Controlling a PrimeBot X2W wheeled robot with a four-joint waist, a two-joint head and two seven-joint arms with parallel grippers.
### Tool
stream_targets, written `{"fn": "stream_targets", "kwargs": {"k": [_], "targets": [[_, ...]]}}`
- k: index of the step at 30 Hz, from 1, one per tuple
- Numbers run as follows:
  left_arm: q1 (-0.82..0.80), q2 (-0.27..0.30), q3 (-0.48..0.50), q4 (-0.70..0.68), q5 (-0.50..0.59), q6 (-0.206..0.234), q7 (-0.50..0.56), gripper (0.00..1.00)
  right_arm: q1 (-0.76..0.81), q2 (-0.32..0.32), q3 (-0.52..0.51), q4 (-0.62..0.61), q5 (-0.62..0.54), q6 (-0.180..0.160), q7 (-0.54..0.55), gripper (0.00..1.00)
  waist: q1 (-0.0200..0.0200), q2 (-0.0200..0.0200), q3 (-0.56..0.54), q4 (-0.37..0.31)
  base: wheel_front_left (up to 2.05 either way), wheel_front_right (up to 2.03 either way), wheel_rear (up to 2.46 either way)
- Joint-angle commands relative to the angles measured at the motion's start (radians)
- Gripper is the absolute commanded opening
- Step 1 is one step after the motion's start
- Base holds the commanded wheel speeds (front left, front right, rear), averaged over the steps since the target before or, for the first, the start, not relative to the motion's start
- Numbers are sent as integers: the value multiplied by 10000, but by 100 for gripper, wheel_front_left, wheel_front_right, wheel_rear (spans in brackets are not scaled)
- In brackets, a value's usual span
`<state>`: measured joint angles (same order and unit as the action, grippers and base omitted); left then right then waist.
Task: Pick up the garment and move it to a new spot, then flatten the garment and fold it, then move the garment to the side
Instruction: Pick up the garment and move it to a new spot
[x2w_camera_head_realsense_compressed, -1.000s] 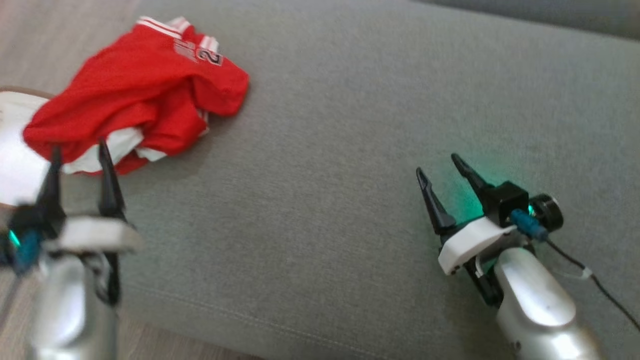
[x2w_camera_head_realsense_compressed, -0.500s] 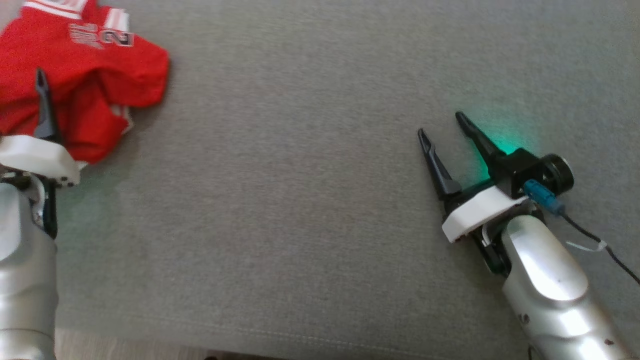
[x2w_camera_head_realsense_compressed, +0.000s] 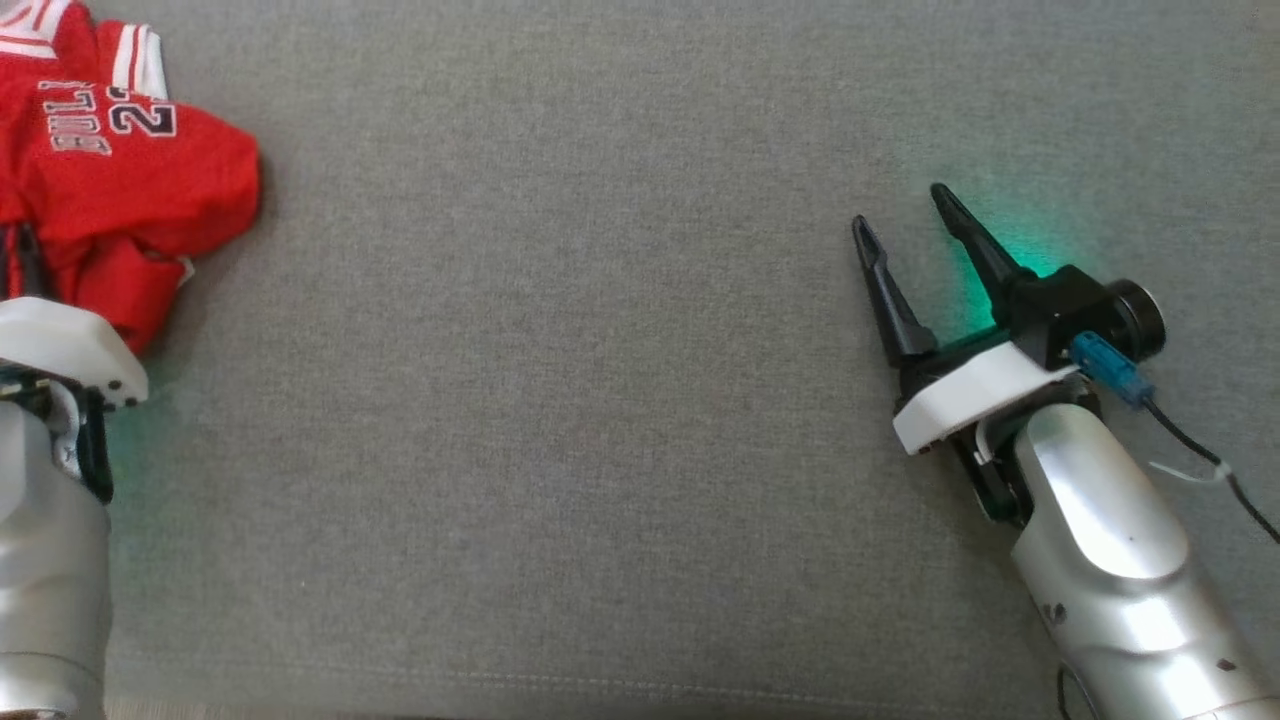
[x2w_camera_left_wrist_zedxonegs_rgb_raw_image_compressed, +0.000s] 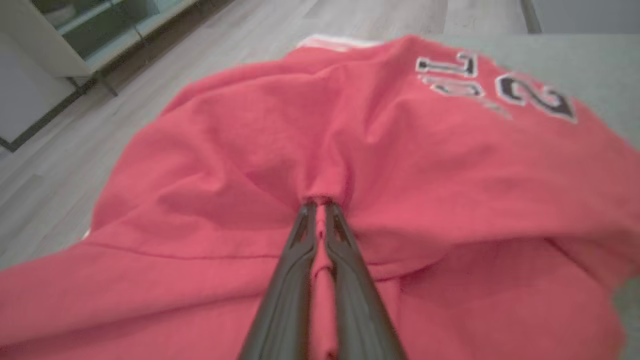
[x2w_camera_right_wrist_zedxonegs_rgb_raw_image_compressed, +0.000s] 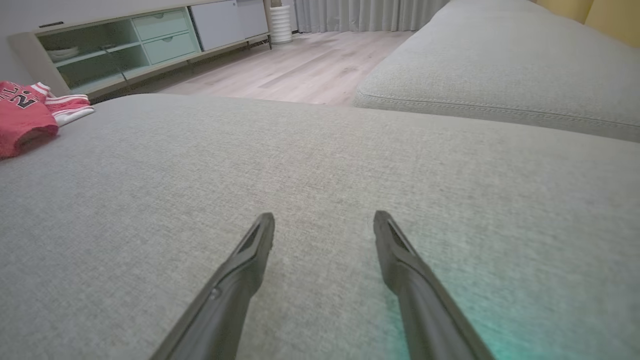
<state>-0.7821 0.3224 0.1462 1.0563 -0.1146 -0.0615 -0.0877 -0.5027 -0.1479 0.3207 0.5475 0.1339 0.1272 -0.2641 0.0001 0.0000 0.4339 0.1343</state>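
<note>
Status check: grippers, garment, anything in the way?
Left gripper shut on red garment, left edge of grey cushion. Right gripper open over cushion. No obstacle seen.

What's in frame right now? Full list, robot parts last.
garment: one, red with white trim and dark lettering, crumpled on the seat cushion at the head view's left edge
seat cushion: one, grey, under both arms
second cushion: one, grey, beyond the first
floor: one, pale wood, past the cushions
sideboard: one, pale green and white, across the floor
curtain: one, grey, far end of the room
left gripper: one, dark fingers, shut on a fold of the garment
right gripper: one, dark fingers, open over bare cushion
</note>
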Motion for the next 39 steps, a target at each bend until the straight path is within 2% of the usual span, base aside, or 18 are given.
{"fn": "stream_targets", "kwargs": {"k": [1,6,11,16,25,26,31,38,39], "targets": [[-376,666,113,-315,43,30,-388,0,416,5,54,143,68,35,24,100,-1,0,-178,-54,0,0,0],[-1010,629,-156,-1026,-39,-346,-1394,0,666,239,-107,174,136,35,24,100,-1,0,-774,-244,0,0,0],[-1532,467,-860,-1962,-1,-611,-1646,0,986,498,-155,227,201,35,24,100,-1,0,-1452,-709,0,0,0],[-1722,-64,-1706,-3111,-243,-681,-1716,0,1205,740,-133,256,288,35,24,100,-1,0,-1987,-1525,0,0,0],[-1073,-1333,-3504,-4557,-1389,-690,-1730,0,1451,960,280,136,611,35,24,100,-1,0,-2530,-3334,0,0,0],[-869,-1692,-3888,-4746,-1655,-690,-1731,0,1511,969,475,79,775,35,24,100,-1,0,-2563,-3645,0,0,0],[-348,-2265,-4452,-4908,-2171,-691,-1737,0,1608,974,969,-41,1225,35,24,100,-1,0,-2581,-4253,0,0,0],[743,-2499,-5142,-4606,-2370,-678,-1738,0,1670,975,1242,-56,1488,35,24,100,-1,0,-2630,-4578,0,0,0],[962,-2513,-5131,-4537,-2336,-626,-1739,17,1682,975,1253,-56,1510,35,24,100,-1,0,-2642,-4583,0,0,0]]}}
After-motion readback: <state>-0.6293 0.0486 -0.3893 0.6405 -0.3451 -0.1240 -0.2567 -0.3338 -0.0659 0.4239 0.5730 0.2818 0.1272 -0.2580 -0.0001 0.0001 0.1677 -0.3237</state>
